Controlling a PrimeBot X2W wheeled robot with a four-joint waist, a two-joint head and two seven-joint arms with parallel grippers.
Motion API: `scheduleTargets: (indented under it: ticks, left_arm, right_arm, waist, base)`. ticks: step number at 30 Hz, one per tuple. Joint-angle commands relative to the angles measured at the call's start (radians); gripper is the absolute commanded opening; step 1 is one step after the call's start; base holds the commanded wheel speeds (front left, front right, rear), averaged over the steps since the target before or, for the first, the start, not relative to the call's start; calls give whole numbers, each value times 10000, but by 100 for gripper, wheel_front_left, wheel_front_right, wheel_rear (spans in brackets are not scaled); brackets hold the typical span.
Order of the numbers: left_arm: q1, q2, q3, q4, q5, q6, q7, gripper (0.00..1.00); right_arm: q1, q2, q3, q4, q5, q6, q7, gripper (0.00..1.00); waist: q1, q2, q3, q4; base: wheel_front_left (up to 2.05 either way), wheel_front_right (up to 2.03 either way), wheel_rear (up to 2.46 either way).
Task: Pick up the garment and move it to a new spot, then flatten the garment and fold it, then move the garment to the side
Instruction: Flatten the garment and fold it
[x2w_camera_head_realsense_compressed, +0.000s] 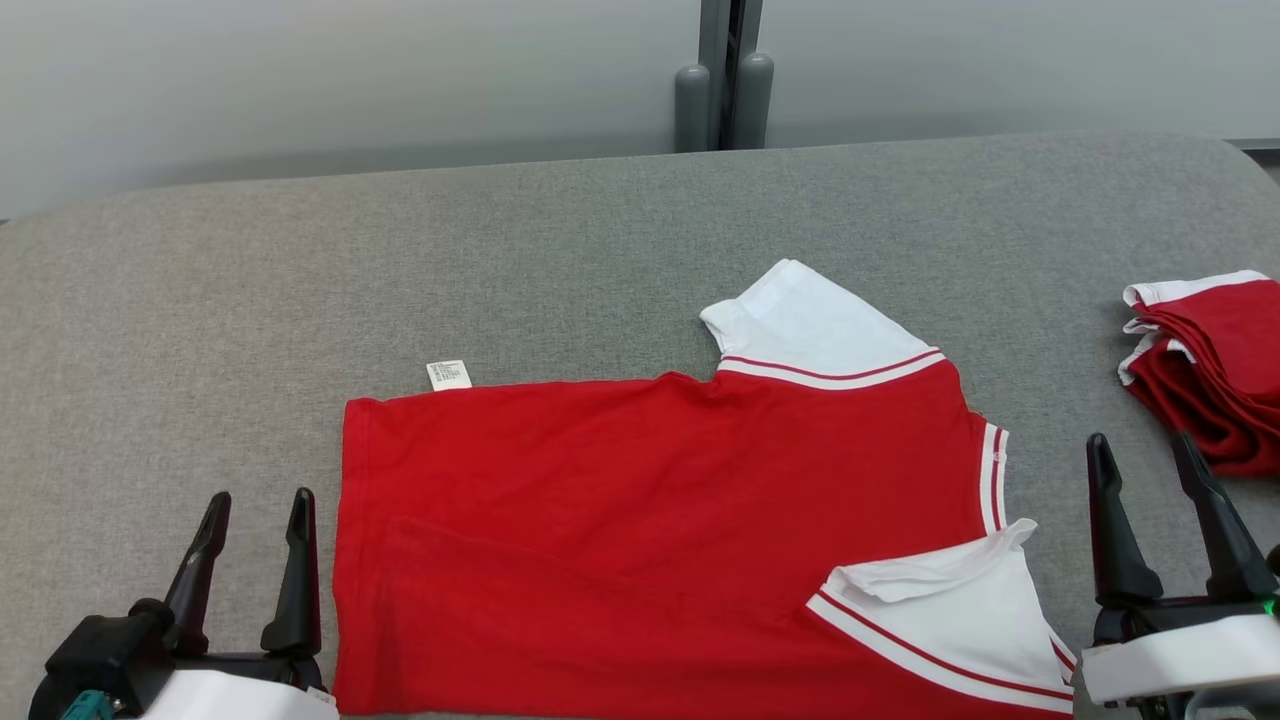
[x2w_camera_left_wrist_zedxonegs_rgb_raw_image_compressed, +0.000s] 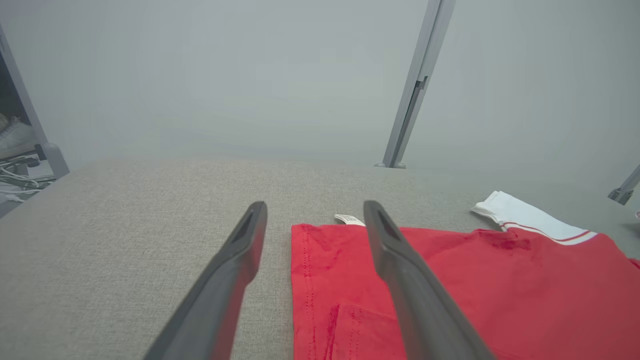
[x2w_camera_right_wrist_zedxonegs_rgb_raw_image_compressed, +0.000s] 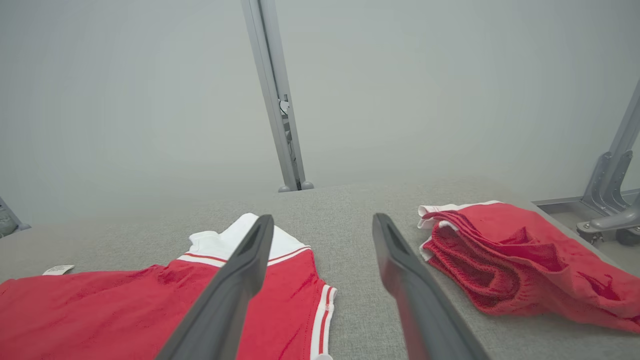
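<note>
- The garment (x2w_camera_head_realsense_compressed: 650, 520), a red shirt with white sleeves trimmed in red stripes, lies spread flat on the grey padded table (x2w_camera_head_realsense_compressed: 500, 260), at its near edge and a little right of the middle
- Its hem end points left and its neck end points right
- One white sleeve (x2w_camera_head_realsense_compressed: 800, 325) sticks out toward the far side, and the other sleeve (x2w_camera_head_realsense_compressed: 950, 610) is turned back onto the red cloth at the near right corner
- A small white label (x2w_camera_head_realsense_compressed: 448, 374) pokes out past the far edge of the shirt, near its left corner
- The left gripper (x2w_camera_head_realsense_compressed: 260, 495) sits at the near left, just beside the shirt's left edge, its two dark fingers spread apart with nothing between them
- The right gripper (x2w_camera_head_realsense_compressed: 1140, 440) sits at the near right, between the shirt's neck end and the stack, its fingers likewise spread and holding nothing
- A stack of folded red and white garments (x2w_camera_head_realsense_compressed: 1215, 370) lies at the right edge of the table, apart from the shirt
- Beyond the far edge a grey post (x2w_camera_head_realsense_compressed: 722, 75) stands between pale wall panels (x2w_camera_head_realsense_compressed: 350, 80)
</note>
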Motion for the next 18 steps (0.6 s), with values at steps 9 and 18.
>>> scheduleTargets:
  ticks: [9, 18]
  left_arm:
    - [-155, 82, -92, -160, 238, 157, -19, 100]
    - [-445, 105, -122, -241, 272, 211, -18, 100]
  right_arm:
    - [-219, -31, 315, -164, 82, 3, 167, 100]
    - [-262, -30, 322, -132, 208, 3, 170, 100]
  waist:
    - [0, 0, 62, 71]
    - [0, 0, 167, 140]
  base:
    - [0, 0, 0]
    - [0, 0, 0]
